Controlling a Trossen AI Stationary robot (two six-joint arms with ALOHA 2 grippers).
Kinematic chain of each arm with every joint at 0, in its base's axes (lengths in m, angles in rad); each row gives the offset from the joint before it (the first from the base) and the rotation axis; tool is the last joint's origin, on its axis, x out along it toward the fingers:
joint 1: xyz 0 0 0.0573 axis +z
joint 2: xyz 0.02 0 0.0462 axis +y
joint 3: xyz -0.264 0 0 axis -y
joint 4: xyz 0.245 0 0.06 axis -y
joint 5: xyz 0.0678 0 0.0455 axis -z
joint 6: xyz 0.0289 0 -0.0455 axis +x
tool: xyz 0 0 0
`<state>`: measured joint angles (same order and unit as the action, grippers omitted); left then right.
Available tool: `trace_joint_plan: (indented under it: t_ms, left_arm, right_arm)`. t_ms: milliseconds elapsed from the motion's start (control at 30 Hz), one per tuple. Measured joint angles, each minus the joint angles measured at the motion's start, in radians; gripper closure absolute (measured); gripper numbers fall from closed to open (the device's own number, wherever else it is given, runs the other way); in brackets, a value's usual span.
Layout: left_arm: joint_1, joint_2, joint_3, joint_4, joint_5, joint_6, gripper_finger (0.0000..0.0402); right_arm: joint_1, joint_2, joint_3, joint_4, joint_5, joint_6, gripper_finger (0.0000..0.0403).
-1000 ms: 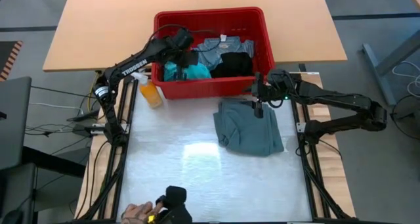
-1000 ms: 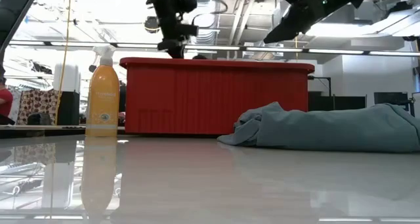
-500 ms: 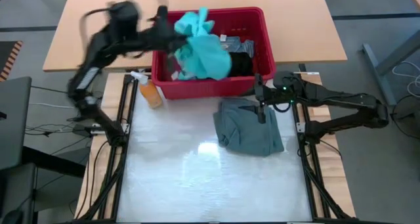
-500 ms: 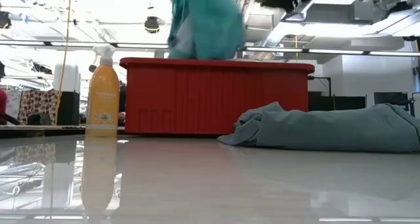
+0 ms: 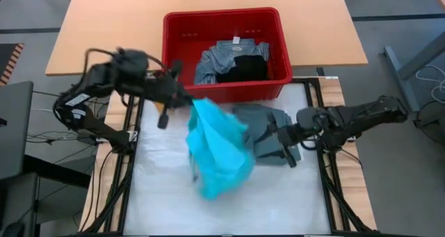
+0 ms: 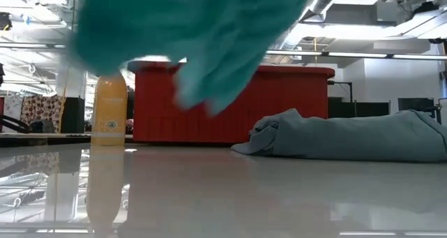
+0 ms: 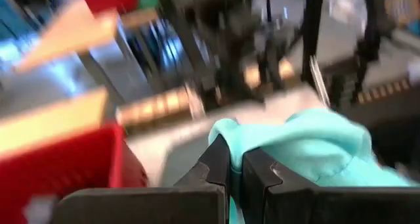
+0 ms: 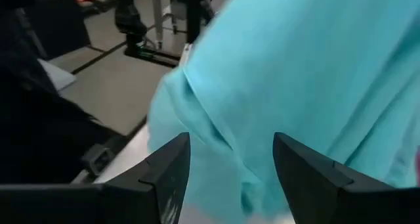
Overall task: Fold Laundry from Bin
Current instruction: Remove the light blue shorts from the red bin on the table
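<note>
At six o'clock of the bin (image 5: 226,91), the left hand (image 5: 186,100) grips the turquoise garment (image 5: 217,152) aloft; the right hand (image 5: 279,137) waits unclenched at five o'clock. The step in hand looks like unloading; next, spread it flat on the tabletop (image 5: 167,202).

Turquoise garment (image 5: 217,152): bright, bunched, hanging in air over table, just in front of bin. Red bin (image 5: 175,39): slotted plastic, upright at table's far side, holding mottled blue-grey garment (image 5: 221,56) and black garment (image 5: 243,68) side by side. Grey-green garment (image 5: 268,129): folded flat on table, just before bin.
</note>
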<state>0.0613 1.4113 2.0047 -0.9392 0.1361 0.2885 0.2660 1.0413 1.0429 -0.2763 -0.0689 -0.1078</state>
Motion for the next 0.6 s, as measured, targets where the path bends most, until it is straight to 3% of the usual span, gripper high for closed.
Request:
trace_joint_plan:
  t_ms: [100, 267, 433, 600]
  left_arm:
    - [-0.043, 0.000, -0.104, -0.054, -0.039, -0.044, 0.0401]
    - [-0.088, 0.002, -0.402, -0.003, -0.147, -0.154, 0.0401]
    - [-0.087, 0.003, -0.664, 0.126, -0.226, -0.152, 0.0402]
    - [-0.026, 0.003, -0.769, 0.131, -0.272, -0.176, 0.0401]
  right_arm:
    - [0.093, 0.013, -0.001, -0.017, 0.111, 0.050, 0.0163]
    - [0.200, 0.092, -0.012, -0.005, 0.263, 0.108, 0.0163]
    - [0.212, 0.221, -0.081, 0.197, 0.267, 0.078, 0.0163]
    - [0.108, 0.367, -0.158, 0.466, 0.106, 0.085, 0.0163]
